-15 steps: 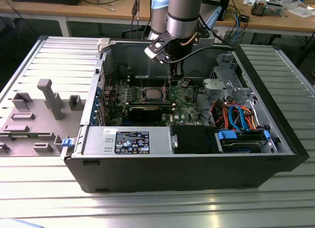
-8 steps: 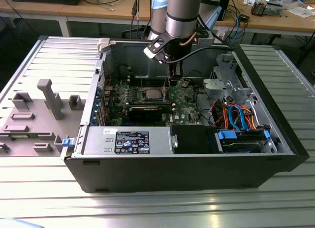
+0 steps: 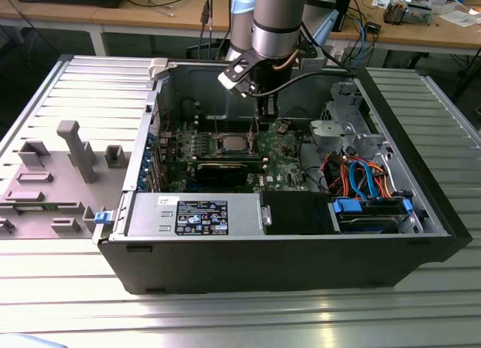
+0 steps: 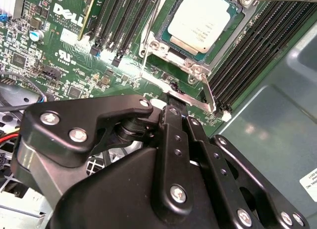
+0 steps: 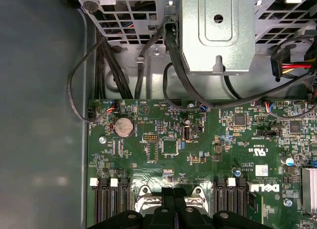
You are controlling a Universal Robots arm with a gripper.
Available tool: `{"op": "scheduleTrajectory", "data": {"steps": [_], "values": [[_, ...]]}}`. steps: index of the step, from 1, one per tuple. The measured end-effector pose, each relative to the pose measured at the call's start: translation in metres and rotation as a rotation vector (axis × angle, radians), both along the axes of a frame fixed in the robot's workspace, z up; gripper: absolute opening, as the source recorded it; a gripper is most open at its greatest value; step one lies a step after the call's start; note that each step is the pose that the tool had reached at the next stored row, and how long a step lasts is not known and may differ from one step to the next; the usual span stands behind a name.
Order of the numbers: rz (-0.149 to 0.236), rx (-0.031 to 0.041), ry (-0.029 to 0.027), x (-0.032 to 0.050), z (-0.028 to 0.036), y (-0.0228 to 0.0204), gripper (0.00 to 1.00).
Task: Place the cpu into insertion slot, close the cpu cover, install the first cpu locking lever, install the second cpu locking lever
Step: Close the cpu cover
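Where the open black computer case [image 3: 263,265] sits on the ribbed metal counter [image 3: 240,318], the black pincer [image 4: 172,101] looks pressed together, its tips at a flat silver lever [image 4: 193,98] beside long black memory slots [image 4: 257,46]. The square silver-topped cpu [image 4: 200,19] lies in the metal-rimmed insertion slot [image 4: 157,45], framed by the thin silver cpu cover [image 4: 225,41]. A printed black-and-white sticker [image 3: 201,216] marks the grey power-supply box [image 3: 150,213].

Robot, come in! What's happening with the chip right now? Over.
End effector shut, tip low beside cpu cover. Cpu seated in insertion slot, cover down around it. Memory slots close alongside.
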State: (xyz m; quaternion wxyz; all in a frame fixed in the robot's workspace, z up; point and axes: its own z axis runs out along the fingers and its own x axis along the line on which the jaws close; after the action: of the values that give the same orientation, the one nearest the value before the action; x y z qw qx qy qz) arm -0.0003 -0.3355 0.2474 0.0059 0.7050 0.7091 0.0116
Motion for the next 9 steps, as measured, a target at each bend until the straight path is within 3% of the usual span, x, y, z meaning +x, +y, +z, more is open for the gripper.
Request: {"op": "scheduleTrajectory", "data": {"steps": [9], "values": [[0.0,0.0001,0.0,-0.002,0.0,0.0,0.11]]}}
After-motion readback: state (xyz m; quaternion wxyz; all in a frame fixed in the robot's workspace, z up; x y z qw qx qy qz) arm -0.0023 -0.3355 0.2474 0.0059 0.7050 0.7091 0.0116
